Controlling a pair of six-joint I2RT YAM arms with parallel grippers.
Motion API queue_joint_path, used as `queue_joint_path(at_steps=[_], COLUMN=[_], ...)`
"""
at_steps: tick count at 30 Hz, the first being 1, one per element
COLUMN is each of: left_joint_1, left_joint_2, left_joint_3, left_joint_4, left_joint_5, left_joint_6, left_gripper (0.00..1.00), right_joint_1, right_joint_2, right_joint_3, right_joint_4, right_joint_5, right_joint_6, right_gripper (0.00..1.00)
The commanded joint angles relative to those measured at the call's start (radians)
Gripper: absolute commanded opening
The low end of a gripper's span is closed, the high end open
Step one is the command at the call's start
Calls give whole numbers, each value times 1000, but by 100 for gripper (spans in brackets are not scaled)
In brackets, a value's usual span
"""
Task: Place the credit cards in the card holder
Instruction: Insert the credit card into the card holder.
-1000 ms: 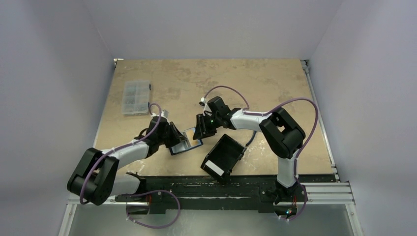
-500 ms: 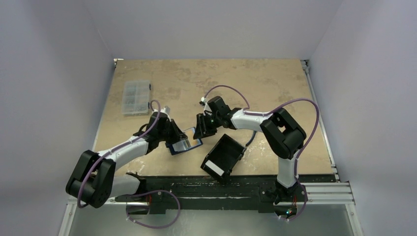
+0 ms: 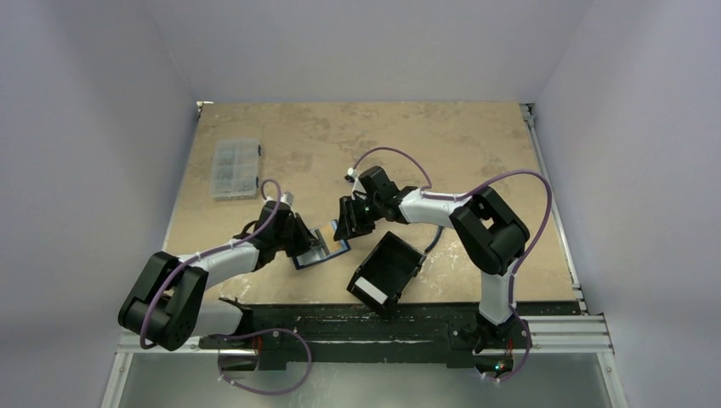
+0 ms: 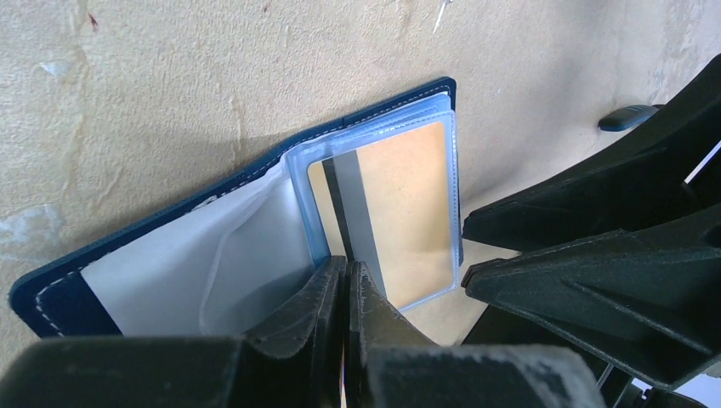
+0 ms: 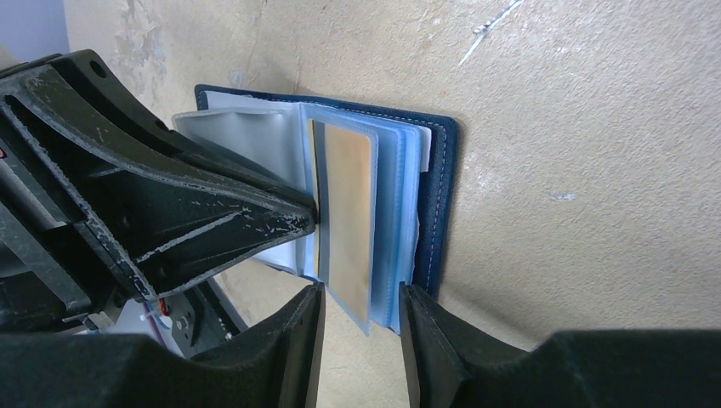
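The navy card holder [image 3: 323, 248] lies open on the table between both grippers. Its blue cover [image 4: 170, 229] faces down and its clear sleeves stand fanned up. A gold credit card [image 4: 404, 200] with a dark stripe sits inside one sleeve [image 5: 347, 212]. My left gripper [image 4: 347, 274] is shut, its tip pressed against the sleeves near the spine; I cannot tell whether a sleeve is pinched. My right gripper [image 5: 361, 308] is open, its two fingers straddling the free edges of the card's sleeve and the ones behind it. The two grippers almost touch.
A black box-shaped tray [image 3: 387, 270] with a white label lies tilted just right of the holder, close under the right arm. A clear compartment box [image 3: 235, 167] sits at the far left. The table's near edge with the arm bases runs right below the holder.
My left gripper has closed its fingers at the holder's sleeves and shifted a little. The right gripper has stayed around the sleeves' edge.
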Motion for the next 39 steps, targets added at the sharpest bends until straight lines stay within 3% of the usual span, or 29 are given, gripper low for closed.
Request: queue_joint_path(at_steps=[1, 25, 39], left_joint_1=[-5, -5, -5], left_joint_2=[14, 30, -181], left_joint_3=[-39, -52, 28], left_joint_4=[9, 34, -125], left_joint_5=[-53, -40, -18], left_joint_6=[20, 20, 4], left_gripper=[0, 0, 15], right_joint_1=[-1, 34, 40], right_joint_2=[-28, -14, 33], right_joint_3=[11, 27, 74], right_joint_4=[18, 37, 96], right_joint_5=[-25, -71, -143], right_joint_6=[-6, 9, 50], right_gripper=[45, 44, 44])
